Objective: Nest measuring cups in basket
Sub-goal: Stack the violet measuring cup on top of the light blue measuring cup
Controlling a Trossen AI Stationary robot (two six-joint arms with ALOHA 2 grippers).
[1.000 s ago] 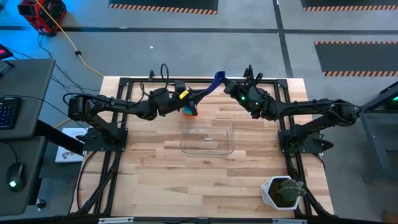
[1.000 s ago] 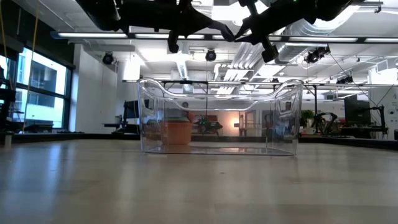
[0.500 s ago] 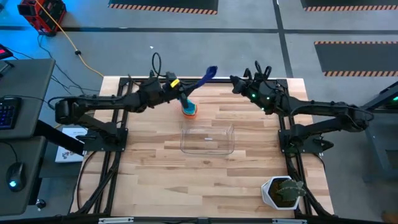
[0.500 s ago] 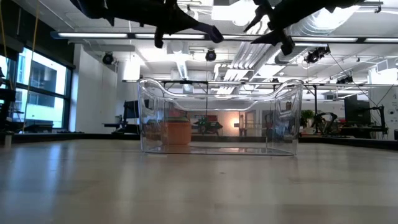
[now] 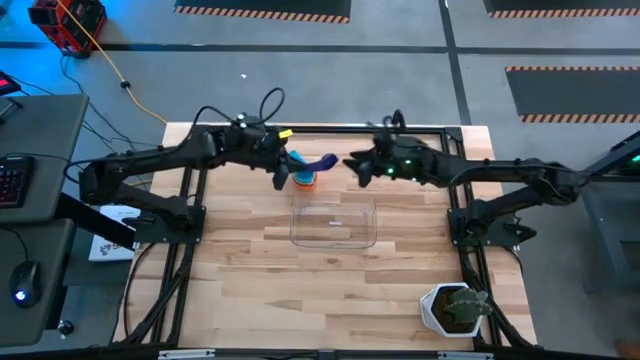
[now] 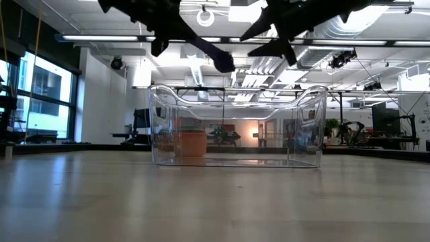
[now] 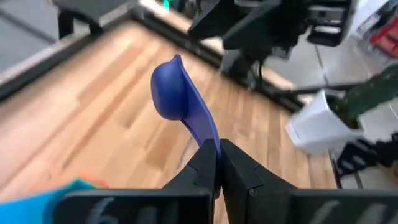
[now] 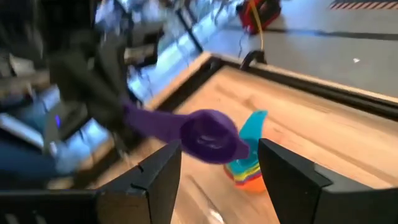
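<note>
Now, left gripper [image 7: 216, 163] fingers clenched on dark blue cup [image 7: 180, 96] handle, right gripper [image 8: 217, 163] fingers spread just beside

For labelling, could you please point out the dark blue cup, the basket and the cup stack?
dark blue cup [image 7: 169, 93]: left wrist view, bowl.
basket [image 5: 334, 240]: high view, near rim.
cup stack [image 5: 304, 180]: high view, orange base.

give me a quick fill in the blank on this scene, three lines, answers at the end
1. The left pincer is shut on the handle of the dark ____ cup.
2. The right pincer is ____ and holds nothing.
3. The clear basket on the table has ____ cups inside it.

Missing words: blue; open; no
</note>
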